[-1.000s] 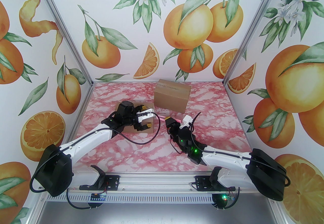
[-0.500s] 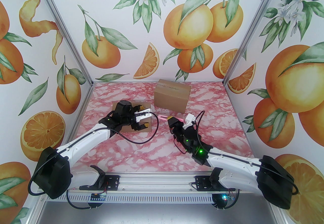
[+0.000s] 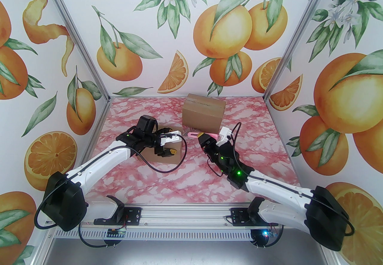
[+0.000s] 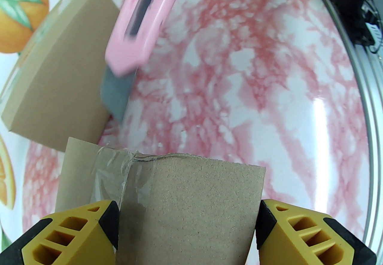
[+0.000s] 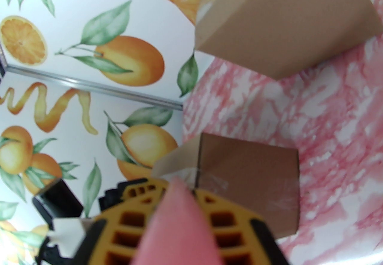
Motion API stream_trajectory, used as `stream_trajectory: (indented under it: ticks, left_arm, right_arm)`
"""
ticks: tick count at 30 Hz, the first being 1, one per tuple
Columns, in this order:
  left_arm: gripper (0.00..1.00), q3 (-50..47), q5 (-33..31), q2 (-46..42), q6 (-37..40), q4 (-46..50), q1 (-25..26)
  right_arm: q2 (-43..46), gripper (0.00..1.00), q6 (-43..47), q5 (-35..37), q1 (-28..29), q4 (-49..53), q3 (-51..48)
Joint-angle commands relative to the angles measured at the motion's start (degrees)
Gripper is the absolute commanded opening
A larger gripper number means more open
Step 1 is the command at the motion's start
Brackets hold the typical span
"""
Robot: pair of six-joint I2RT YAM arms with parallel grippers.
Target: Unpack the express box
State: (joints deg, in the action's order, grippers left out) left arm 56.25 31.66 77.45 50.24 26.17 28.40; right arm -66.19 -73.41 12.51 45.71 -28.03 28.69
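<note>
Knife grip: your right gripper point(image 3: 203, 137) is clamped on the pink utility knife point(image 3: 193, 134). Its long axis runs across the table, with the blurred blade toward the small taped box point(image 4: 191, 186) at left of centre. Your left gripper point(image 4: 187, 228) straddles that box with its jaws wide; you cannot tell whether they press it.

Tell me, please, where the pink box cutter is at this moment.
In the top view the pink box cutter sits in the right gripper near the middle of the table, pointing left toward the small box, with the larger box just behind it.
</note>
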Motion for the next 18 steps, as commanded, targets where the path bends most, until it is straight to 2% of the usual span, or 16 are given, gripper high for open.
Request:
stream_trajectory:
  ticks: [1, 18]
  left_arm:
    - [0.76, 1.8, 4.6, -0.2, 1.7, 3.4, -0.3]
    - [0.75, -1.5, 0.2, -3.2, 1.2, -0.7, 1.4]
  right_arm:
    - [-0.8, 0.00, 1.3, -3.2, 0.4, -1.6, 1.6]
    - [3.4, 0.00, -1.3, -0.4, 0.4, -1.0, -3.2]
